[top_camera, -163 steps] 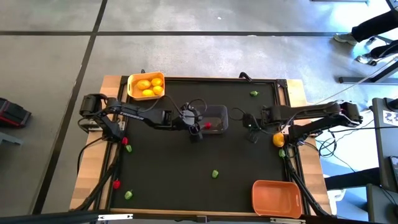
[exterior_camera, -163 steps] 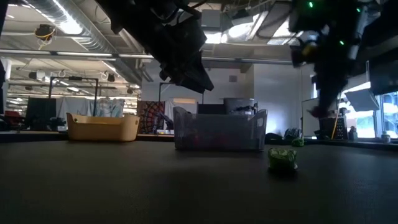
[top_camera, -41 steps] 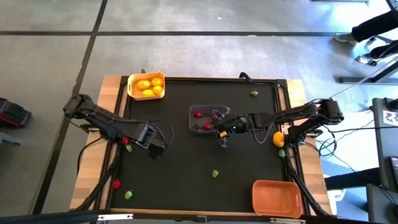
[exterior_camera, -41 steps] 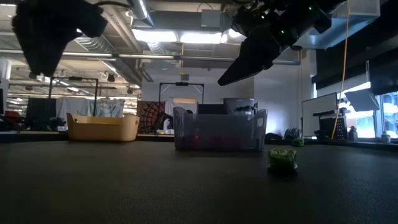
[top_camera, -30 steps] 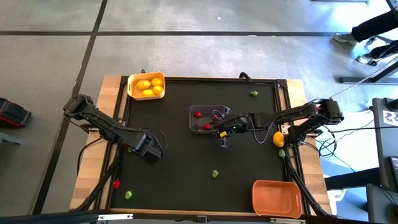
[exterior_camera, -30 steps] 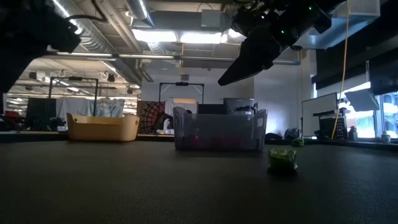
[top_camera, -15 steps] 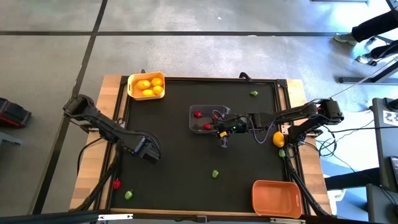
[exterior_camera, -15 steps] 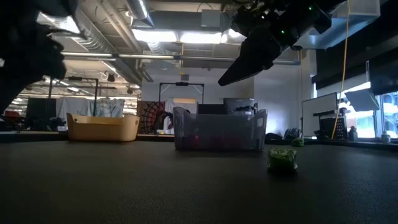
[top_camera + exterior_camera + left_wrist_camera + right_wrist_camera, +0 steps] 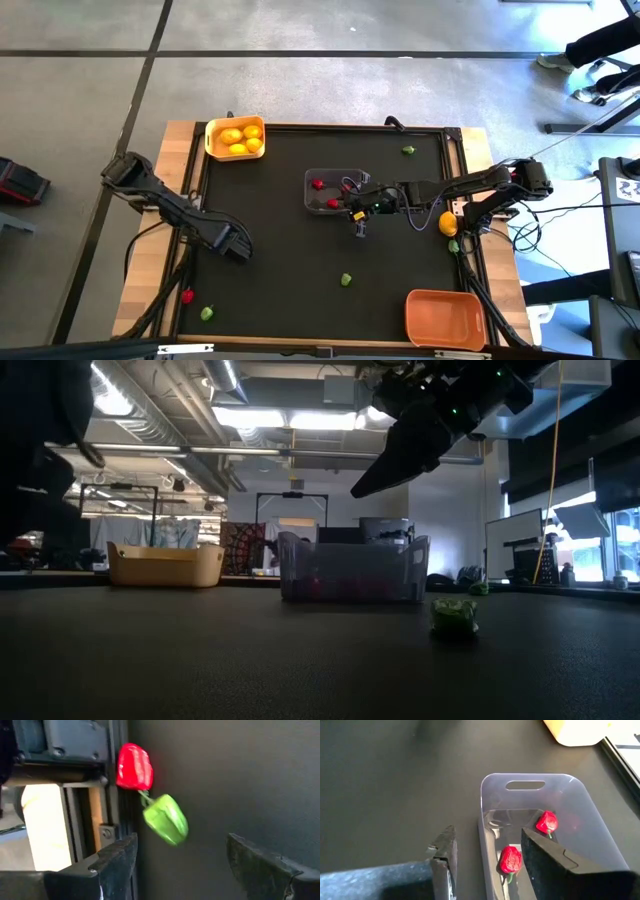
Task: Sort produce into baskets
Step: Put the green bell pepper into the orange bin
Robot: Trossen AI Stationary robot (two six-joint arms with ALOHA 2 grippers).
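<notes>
Since the earlier frames we see the left gripper [image 9: 240,249] has moved toward the left front corner of the table [image 9: 300,270]. Its fingers stand wide and empty, facing a red pepper [image 9: 134,766] and a green pepper [image 9: 166,819]. The right gripper [image 9: 360,228] hangs half open, empty, beside the clear basket [image 9: 335,190], which holds three red pieces [image 9: 510,859].

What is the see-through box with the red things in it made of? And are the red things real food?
The see-through box looks like thin clear plastic: you can see the dark table through its walls, and it has a moulded handle slot and rounded corners. The three red pieces look like smooth, slightly shiny toy peppers, probably plastic or rubber, though the pictures cannot settle that.
</notes>
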